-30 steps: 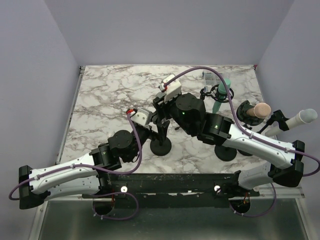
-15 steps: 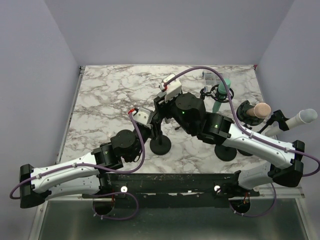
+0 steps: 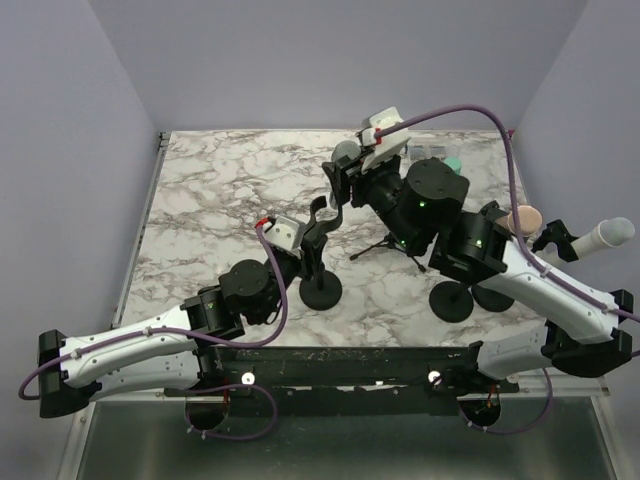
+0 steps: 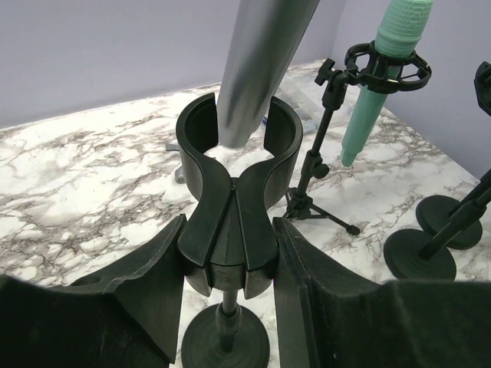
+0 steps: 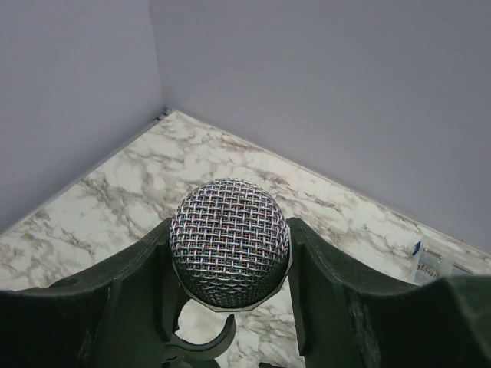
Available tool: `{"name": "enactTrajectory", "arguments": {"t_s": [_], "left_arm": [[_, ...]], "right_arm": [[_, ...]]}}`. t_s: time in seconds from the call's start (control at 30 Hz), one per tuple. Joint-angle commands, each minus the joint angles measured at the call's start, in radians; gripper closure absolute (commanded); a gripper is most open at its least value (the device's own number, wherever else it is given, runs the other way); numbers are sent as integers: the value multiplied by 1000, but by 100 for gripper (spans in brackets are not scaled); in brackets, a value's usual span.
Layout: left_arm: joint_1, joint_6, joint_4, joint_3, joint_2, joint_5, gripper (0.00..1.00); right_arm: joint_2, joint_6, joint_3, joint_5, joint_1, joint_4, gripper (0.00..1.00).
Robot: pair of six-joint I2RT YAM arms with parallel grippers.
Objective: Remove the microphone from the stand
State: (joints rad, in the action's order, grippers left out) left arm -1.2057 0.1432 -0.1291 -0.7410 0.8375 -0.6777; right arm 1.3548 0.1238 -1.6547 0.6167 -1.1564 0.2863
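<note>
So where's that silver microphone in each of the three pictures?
Top external: the microphone is upper centre, a small grey head.
Left wrist: microphone top centre, silver barrel only.
Right wrist: microphone dead centre, mesh head filling the middle.
Shared landmark: the black stand clip, just below it in all three.

The top external camera looked steeply down from above and behind the near edge of the marble table [image 3: 200, 200], far enough off to hold the whole tabletop. The left wrist camera sat low and close, facing forward between its own fingers [image 4: 146, 284] at the stand clip [image 4: 230, 199], which the overhead view also caught near frame centre. The right wrist camera peered down at very close range over the microphone [image 5: 230, 241] toward the table's far corner. The dark arc at its bottom edge was probably that same clip.
</note>
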Motion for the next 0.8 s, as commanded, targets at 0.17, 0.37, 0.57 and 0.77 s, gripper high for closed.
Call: {"name": "enactTrajectory", "arguments": {"t_s": [0.17,0.37,0.57,0.77], "left_arm": [[3,16,57,-2,-6,28,91],[3,25,29,-10,-40,153,12],[5,20,55,-73,-72,254,2],[8,-22,117,-158,-109,358,1]], "right_arm": [[-97,10,-82,-30,1,-19,99],[-162,-35,-44,-53,0,18,99],[-209,-75,-24,-58,0,79,99],[-249,-121,-7,-97,1,140,99]]}}
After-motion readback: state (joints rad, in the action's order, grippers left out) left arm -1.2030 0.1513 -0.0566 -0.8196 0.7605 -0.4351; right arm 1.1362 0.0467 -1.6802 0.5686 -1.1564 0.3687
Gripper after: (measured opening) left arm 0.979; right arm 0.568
